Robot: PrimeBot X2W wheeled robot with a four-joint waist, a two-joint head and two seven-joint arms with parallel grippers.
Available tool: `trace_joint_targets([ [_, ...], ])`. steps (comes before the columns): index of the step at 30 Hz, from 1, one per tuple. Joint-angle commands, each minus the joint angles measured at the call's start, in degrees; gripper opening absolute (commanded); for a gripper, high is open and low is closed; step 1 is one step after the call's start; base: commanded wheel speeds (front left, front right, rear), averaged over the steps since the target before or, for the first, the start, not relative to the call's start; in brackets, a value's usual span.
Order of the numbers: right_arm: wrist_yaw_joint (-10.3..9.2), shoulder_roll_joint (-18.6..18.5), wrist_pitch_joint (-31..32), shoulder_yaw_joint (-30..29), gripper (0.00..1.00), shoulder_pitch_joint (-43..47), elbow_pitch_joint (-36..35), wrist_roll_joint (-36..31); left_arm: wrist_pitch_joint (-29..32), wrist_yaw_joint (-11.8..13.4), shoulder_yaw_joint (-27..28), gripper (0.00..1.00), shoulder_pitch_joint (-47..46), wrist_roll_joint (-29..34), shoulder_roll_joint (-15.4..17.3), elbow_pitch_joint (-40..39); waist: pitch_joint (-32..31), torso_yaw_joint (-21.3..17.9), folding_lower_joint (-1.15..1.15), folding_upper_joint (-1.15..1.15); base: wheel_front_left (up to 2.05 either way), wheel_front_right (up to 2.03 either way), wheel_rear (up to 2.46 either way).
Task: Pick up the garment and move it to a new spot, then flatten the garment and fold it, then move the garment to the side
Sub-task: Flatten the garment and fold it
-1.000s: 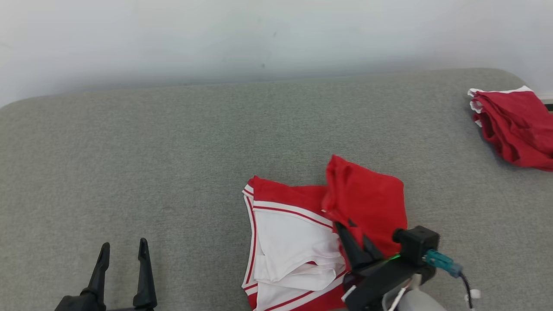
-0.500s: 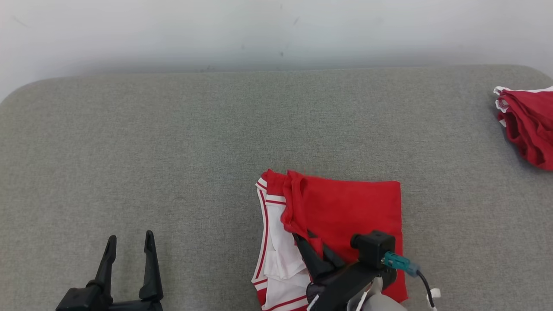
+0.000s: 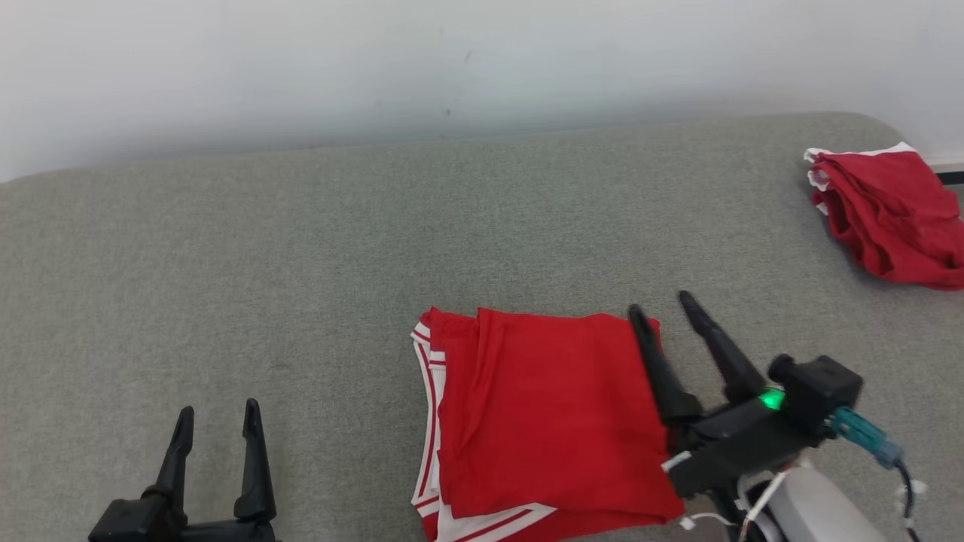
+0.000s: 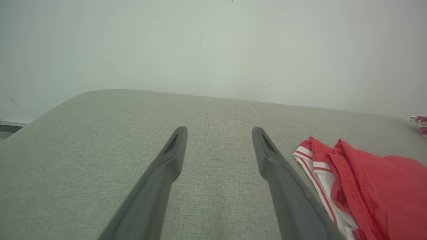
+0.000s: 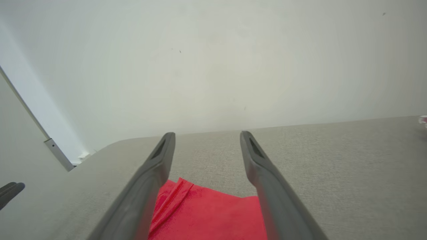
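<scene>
The garment [image 3: 546,418] is red with white striped trim and lies folded flat on the grey padded surface [image 3: 301,263], near the front centre of the head view. My right gripper [image 3: 661,303] hovers open over its right edge, fingers pointing away, nothing between them. In the right wrist view the red garment [image 5: 206,213] lies below the spread fingers [image 5: 263,176]. My left gripper [image 3: 217,411] stands open at the lower left, apart from the cloth. The left wrist view has the garment [image 4: 373,186] to the right of its fingers.
A second red garment [image 3: 889,214], crumpled, lies at the far right edge of the grey surface. A pale wall [image 3: 452,60] runs along the back. Bare grey surface spreads to the left and behind the folded cloth.
My right gripper carried a red flap over the white part, then let go and opened; it now sits higher and to the right. The garment lies flatter, red side up. The head camera shifted slightly.
</scene>
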Motion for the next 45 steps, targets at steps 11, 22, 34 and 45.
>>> trace_joint_targets([
  [11,-0.16,0.03,0.03,-15.95,1.00,12.74,-7.31,-7.02,0.01,-0.51,0.86,1.00,0.94,2.06,0.04,-1.33,-3.67,-2.71,0.00,0.00,0.00,0.00,0.00],
  [22,-0.16,2.00,0.03,-18.76,1.00,19.07,-10.33,-10.51,0.01,-0.21,2.95,1.00,3.84,3.75,0.04,-1.67,-5.59,-3.25,0.00,0.00,0.00,0.00,0.00],
  [34,-0.16,2.40,0.03,-17.91,1.00,18.74,-7.58,-12.27,0.00,-0.09,3.86,1.00,5.82,3.07,0.03,-0.13,-6.81,-0.57,0.00,0.00,0.00,0.00,0.00],
  [45,-0.16,2.23,0.03,-17.02,1.00,18.58,-6.22,-12.20,0.00,-0.92,3.89,1.00,6.29,3.13,0.03,0.01,-7.06,-0.13,0.00,0.00,0.00,0.00,0.00],
])
